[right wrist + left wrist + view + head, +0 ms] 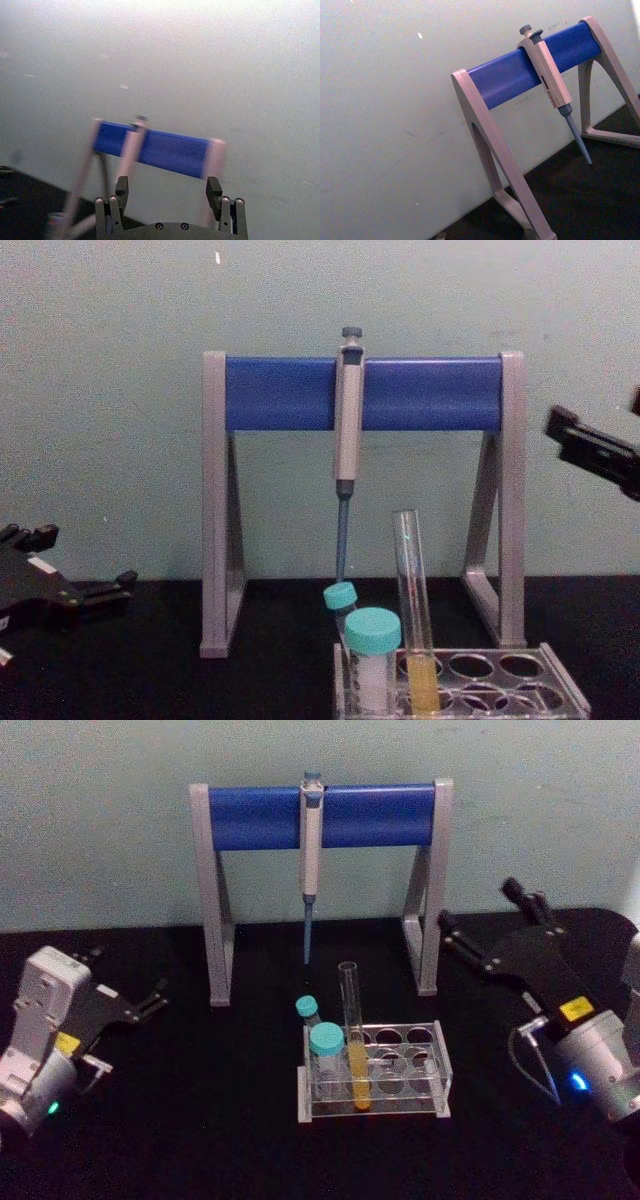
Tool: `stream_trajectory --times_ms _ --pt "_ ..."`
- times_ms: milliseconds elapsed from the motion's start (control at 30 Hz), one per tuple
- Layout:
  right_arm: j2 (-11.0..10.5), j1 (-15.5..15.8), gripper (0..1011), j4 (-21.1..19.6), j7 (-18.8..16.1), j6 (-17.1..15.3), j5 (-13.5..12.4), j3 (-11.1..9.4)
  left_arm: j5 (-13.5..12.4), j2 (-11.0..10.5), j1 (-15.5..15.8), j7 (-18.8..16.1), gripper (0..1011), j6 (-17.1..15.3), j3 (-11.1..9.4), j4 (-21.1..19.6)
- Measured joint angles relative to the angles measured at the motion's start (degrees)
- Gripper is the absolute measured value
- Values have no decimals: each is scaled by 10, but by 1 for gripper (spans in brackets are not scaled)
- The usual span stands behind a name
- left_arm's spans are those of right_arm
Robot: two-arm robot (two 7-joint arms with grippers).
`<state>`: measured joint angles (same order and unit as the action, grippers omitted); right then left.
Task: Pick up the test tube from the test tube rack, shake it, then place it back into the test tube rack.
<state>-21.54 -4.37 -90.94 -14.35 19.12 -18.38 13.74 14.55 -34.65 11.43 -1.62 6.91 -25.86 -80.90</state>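
Glass, slim and clear, the yellow-filled test tube [354, 1038] stands upright in the clear plastic test tube rack [436, 1070] mid-surface (leaning slightly), roughly between the left pincer [155, 1000] and the spread right pincer [447, 935], with the left open too.

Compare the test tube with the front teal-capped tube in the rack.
The test tube is tall, slim, open at the top and holds yellow liquid in its lower part; the teal-capped tube is shorter, wider, closed by a cap and looks white. Both stand upright, side by side, in the front row at the left end of the test tube rack.
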Motion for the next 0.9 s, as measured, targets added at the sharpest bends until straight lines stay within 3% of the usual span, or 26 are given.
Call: stream_trajectory --times_ms 133,333,900 --pt "20 19 1000 9 58 -12 32 -21 0 0 0 0 1001 0 0 0" --pt "39 29 1000 41 89 -45 53 -30 0 0 0 0 1001 0 0 0" --pt "77 22 1000 129 68 -91 52 -32 0 0 0 0 1001 0 0 0"
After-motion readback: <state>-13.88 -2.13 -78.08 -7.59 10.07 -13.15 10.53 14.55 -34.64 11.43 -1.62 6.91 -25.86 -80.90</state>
